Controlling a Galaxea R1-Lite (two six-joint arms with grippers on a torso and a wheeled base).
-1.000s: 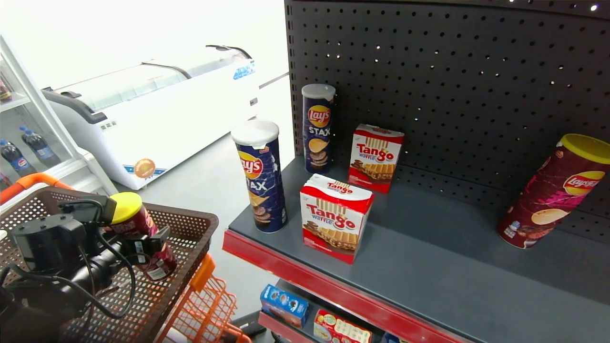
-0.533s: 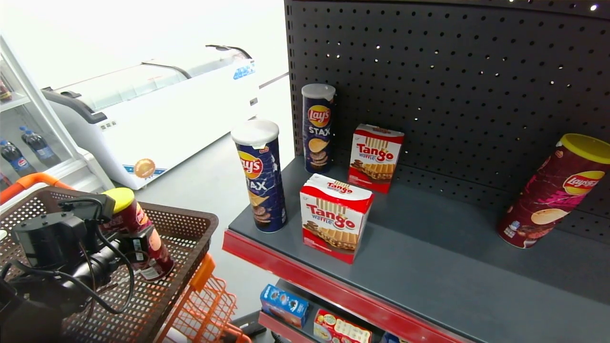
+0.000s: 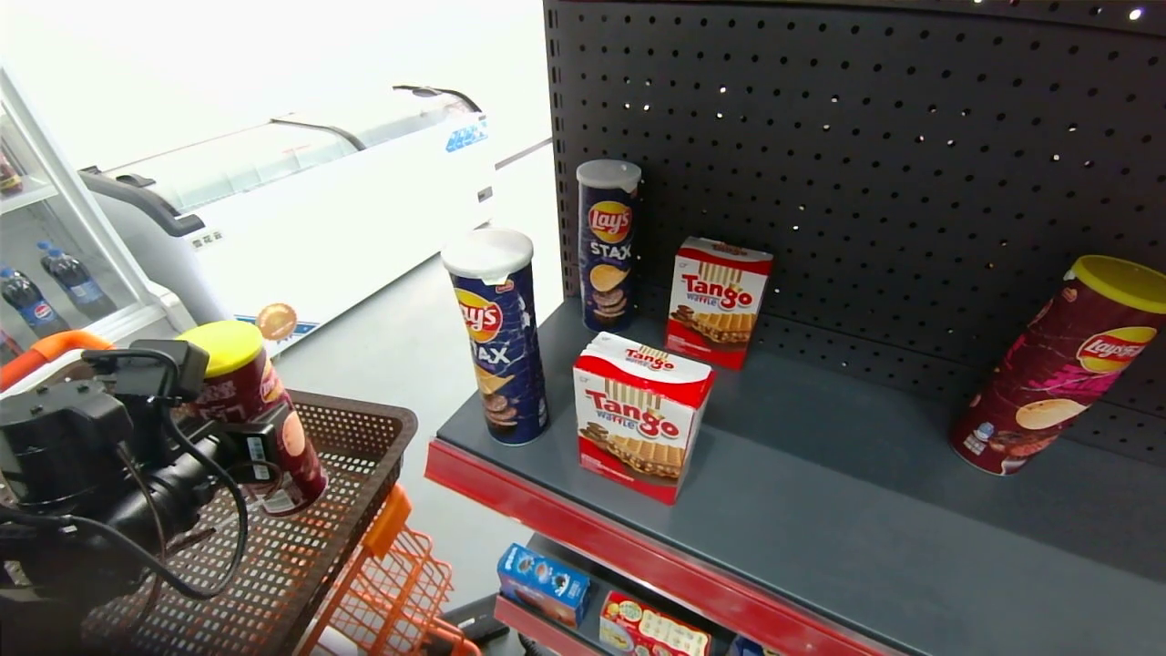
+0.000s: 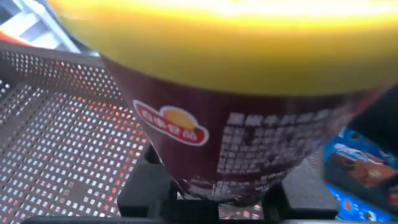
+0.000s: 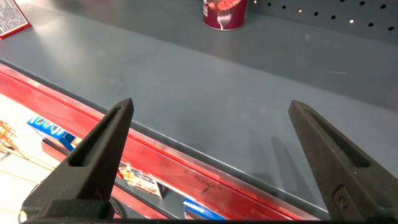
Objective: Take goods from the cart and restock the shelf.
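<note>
My left gripper (image 3: 260, 446) is shut on a maroon chips can with a yellow lid (image 3: 250, 410), held tilted in the brown cart basket (image 3: 364, 456). In the left wrist view the can (image 4: 249, 143) hangs close up between the fingers (image 4: 146, 186), over the basket mesh. The grey shelf (image 3: 820, 492) holds two dark blue chips cans (image 3: 499, 337), two red and white wafer boxes (image 3: 642, 415), and another maroon can (image 3: 1057, 364) standing upright. My right gripper (image 5: 217, 162) is open in front of the shelf's red edge (image 5: 186, 155), nothing between its fingers.
A black pegboard (image 3: 865, 137) backs the shelf. A lower shelf holds boxed goods (image 3: 547, 583). The orange cart frame (image 3: 401, 574) stands left of the shelf. A white chest freezer (image 3: 301, 210) and a drinks fridge (image 3: 46, 273) stand behind the cart.
My left gripper has lifted the maroon can slightly upward in the basket and a little leftward. The shelf goods have not moved.
</note>
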